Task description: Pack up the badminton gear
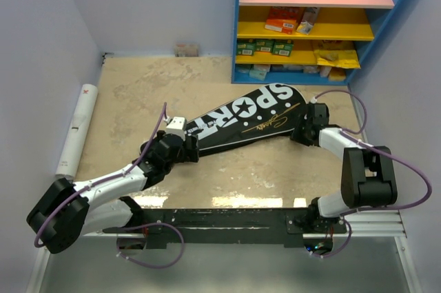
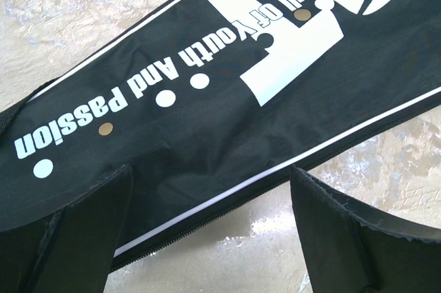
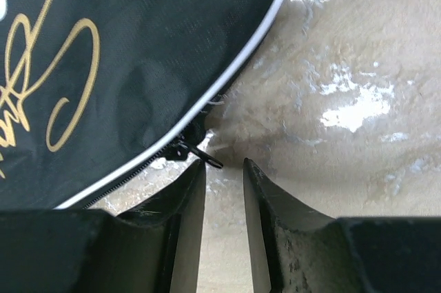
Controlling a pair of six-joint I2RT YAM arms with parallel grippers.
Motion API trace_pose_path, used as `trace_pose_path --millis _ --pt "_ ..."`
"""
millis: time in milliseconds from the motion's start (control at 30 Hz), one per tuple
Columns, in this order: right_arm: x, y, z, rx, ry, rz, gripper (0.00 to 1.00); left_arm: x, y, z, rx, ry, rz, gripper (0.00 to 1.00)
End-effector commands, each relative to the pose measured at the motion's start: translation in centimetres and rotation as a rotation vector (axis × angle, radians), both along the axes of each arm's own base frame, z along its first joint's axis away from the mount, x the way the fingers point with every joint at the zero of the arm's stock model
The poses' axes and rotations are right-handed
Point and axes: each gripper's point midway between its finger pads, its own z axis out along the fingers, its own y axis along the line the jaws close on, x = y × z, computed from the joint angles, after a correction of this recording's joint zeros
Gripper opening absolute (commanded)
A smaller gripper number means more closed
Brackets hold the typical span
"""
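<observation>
Your right hand (image 3: 224,164), fingers narrowly apart, sits at the zipper pull (image 3: 200,155) of the bag (image 1: 248,124), likely to zip it; your left hand (image 2: 209,172), wide apart, straddles its narrow end.

bag (image 1: 238,126) interior hidden, shelf boxes (image 1: 265,47) labels illegible

Top view: high behind the near edge, looking down over the whole table (image 1: 138,86).
Left wrist: close above the bag (image 2: 207,141), at its narrow end.
Right wrist: close beside its zipper (image 3: 196,154).
Shared: the bag.
</observation>
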Motion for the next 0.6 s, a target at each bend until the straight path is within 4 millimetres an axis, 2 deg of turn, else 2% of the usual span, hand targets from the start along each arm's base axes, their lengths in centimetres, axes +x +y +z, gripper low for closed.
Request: trace_pose_path --millis 0,167,367,567 --pt "1.0 0.4 0.1 0.015 -0.018 0.042 0.31 0.5 -0.4 1.1 -0.034 -0.046 -0.008 1.00" --pt "1.4 0.3 0.6 0.008 -0.029 0.051 0.30 0.5 -0.5 1.1 -0.039 -0.046 -0.013 1.00" --pt "1.5 1.1 -0.1 0.042 -0.010 0.093 0.30 0.5 -0.5 1.2 -0.040 -0.048 -0.014 1.00" --pt "1.3 2.1 -0.8 0.083 0.002 0.146 0.24 0.4 -0.5 1.2 -0.040 -0.047 -0.015 1.00"
